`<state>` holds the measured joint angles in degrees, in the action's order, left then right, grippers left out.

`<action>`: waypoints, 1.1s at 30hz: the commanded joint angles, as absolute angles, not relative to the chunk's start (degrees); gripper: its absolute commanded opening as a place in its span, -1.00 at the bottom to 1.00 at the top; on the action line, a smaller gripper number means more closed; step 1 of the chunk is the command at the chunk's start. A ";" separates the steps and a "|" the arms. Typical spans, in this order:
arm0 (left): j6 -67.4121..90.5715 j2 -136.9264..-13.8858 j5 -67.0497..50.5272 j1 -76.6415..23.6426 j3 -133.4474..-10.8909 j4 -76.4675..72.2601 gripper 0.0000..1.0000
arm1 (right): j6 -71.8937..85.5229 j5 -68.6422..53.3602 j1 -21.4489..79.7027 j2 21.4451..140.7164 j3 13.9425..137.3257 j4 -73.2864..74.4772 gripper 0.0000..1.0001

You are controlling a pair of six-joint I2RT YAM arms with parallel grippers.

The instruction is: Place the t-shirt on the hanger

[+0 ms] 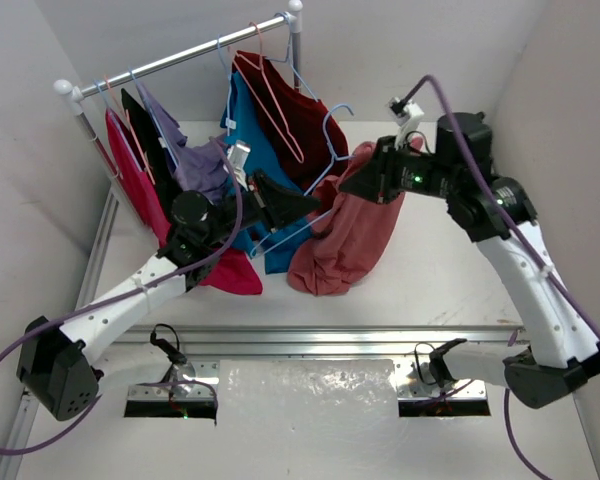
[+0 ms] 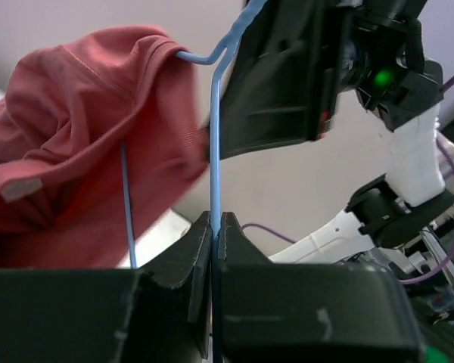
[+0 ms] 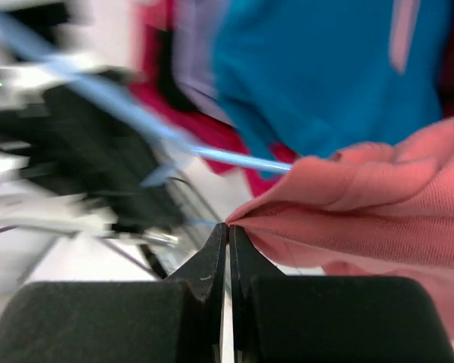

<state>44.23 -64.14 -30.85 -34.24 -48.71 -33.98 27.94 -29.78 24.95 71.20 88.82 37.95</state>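
Threading step, likely. Left fingers [image 2: 189,261] clamped shut on thin pale-blue wire hanger [image 2: 215,151]. Right fingers [image 3: 204,268] pinched shut on salmon cotton t-shirt [image 1: 350,240], which hangs above worktop centre with one hanger arm inside. Next: probably draw fabric over other arm.

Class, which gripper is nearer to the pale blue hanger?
Left. The left gripper is shut on the wire of the hanger. The right gripper pinches a fold of the t-shirt, just off the wire.

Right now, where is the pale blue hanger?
Top view: the hanger is mid-picture before the clothes rack, pinched by the left gripper, with the t-shirt draped over its right end.
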 commanded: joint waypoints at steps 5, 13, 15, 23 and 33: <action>47.09 -64.07 -33.58 -34.89 -43.89 -53.77 -1.00 | 33.66 -47.20 25.66 63.46 85.09 28.13 -1.00; 44.56 -63.36 -24.26 -35.16 -36.21 -60.38 -1.00 | 37.38 -52.92 38.00 64.95 69.25 17.04 -1.00; 44.47 -64.68 -23.99 -35.16 -36.91 -60.73 -1.00 | 35.60 -50.02 41.91 66.35 71.71 18.28 -1.00; 40.35 -57.75 -21.88 -35.16 -32.88 -55.57 -1.00 | 34.63 -32.71 43.15 63.37 68.74 21.36 -0.48; 33.58 -45.18 -23.82 -35.16 -22.51 -51.68 -1.00 | 20.07 -6.65 42.80 55.03 71.10 28.38 0.21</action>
<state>37.17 -47.46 -23.57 -34.85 -23.24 -49.34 28.91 -22.09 43.13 58.72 68.73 26.74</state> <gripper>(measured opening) 0.011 0.527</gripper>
